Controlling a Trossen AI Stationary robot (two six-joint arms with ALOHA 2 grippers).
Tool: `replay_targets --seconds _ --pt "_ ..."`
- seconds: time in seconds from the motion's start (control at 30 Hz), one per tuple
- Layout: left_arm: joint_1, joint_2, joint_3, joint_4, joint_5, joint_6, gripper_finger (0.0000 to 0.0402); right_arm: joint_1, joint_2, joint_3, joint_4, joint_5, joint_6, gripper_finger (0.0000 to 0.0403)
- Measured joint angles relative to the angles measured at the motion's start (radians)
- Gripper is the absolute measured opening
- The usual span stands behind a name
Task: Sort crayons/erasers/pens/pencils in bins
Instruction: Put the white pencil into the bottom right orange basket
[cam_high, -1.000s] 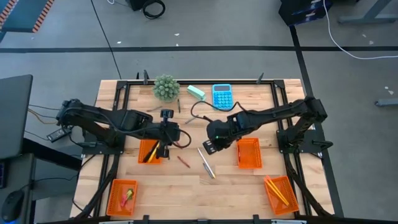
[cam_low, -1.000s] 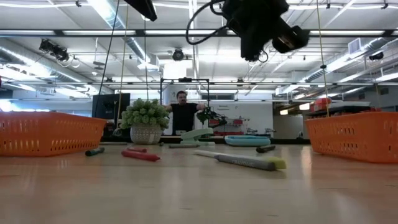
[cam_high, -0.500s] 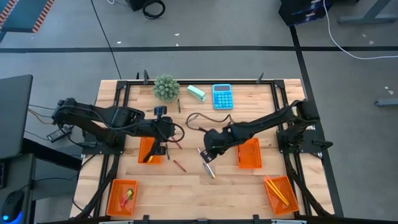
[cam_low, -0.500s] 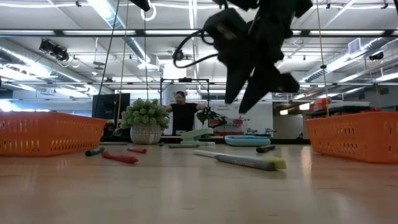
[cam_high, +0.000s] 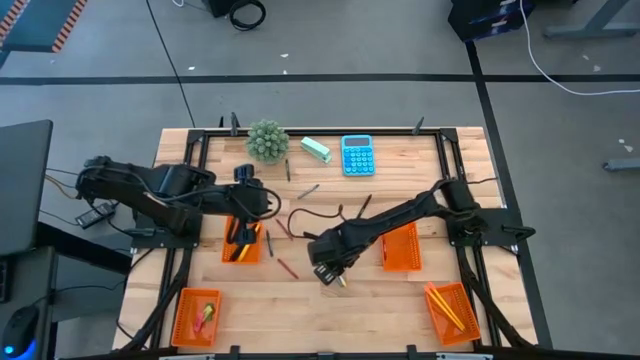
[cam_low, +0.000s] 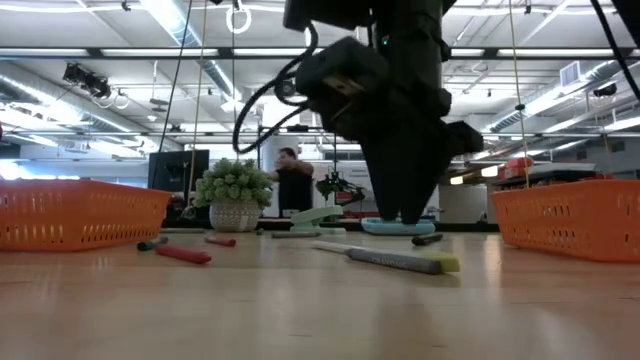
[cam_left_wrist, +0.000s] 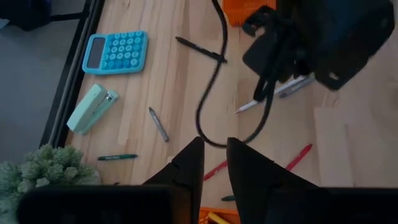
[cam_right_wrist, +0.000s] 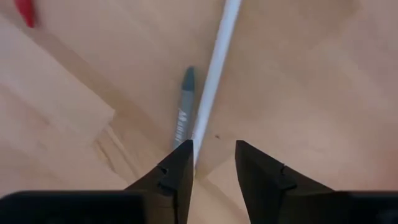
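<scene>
My right gripper (cam_high: 326, 272) is low over the middle of the table and open. In its wrist view its fingertips (cam_right_wrist: 211, 163) stand by the end of a white stick (cam_right_wrist: 214, 74) and a grey pen (cam_right_wrist: 182, 118) lying flat; whether they touch, I cannot tell. The low view shows that grey pen (cam_low: 395, 261) under the gripper (cam_low: 405, 212). My left gripper (cam_high: 247, 200) hovers beyond the bin (cam_high: 240, 244) holding yellow and dark sticks, fingers (cam_left_wrist: 214, 152) a narrow gap apart. Red crayons (cam_high: 288, 267) (cam_high: 270, 240) lie on the wood. Three more bins (cam_high: 399, 246) (cam_high: 197, 316) (cam_high: 449, 310) stand around.
A blue calculator (cam_high: 357, 155), a mint stapler (cam_high: 315, 148) and a small plant (cam_high: 267, 140) sit along the far edge. Loose dark pens (cam_high: 307, 191) (cam_high: 362, 205) (cam_high: 287, 170) lie mid-table. The right arm's cable (cam_high: 300, 215) loops above the wood.
My right gripper has swung toward the near left and come down low over the grey pen and white stick. My left gripper has drawn back from over the bin toward the far left. A red crayon has shifted a little along the table.
</scene>
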Motion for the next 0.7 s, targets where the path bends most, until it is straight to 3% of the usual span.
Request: replay_targets --seconds 0.17,0.7 --pt "0.0 -0.008 0.0 -0.009 0.0 0.005 0.0073 0.017 0.028 0.0 0.048 -0.03 0.08 0.0113" --pt "-0.001 -0.007 0.0 -0.023 0.0 0.034 0.0071 0.03 0.028 -0.055 0.124 0.057 0.148 0.0076"
